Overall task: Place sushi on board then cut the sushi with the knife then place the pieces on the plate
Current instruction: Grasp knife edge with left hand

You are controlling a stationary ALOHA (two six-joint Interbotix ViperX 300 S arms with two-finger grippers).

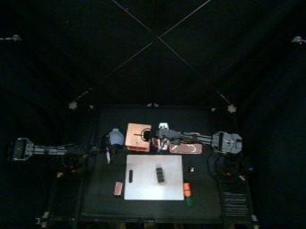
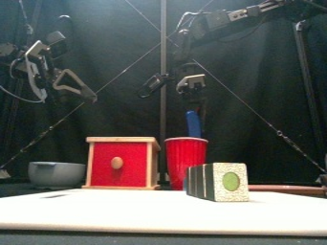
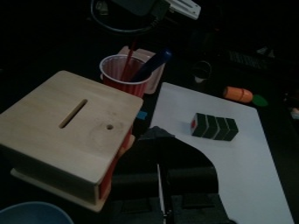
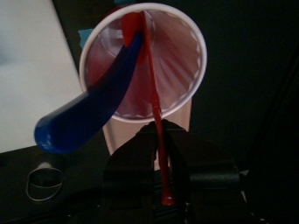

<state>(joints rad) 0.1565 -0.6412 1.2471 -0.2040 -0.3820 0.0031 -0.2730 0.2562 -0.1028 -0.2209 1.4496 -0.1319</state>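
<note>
Sushi roll [image 2: 219, 182] on board [image 2: 128, 212]; blue knife [image 4: 156, 114] in cup [image 4: 177, 52].

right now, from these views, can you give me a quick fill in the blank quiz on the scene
The sushi roll lies on the white ___. The blue knife stands in the red ___. The wooden box has a ___ drawer front. The hand above the blue knife belongs to the ___ arm.
Missing words: board; cup; red; right.
</note>
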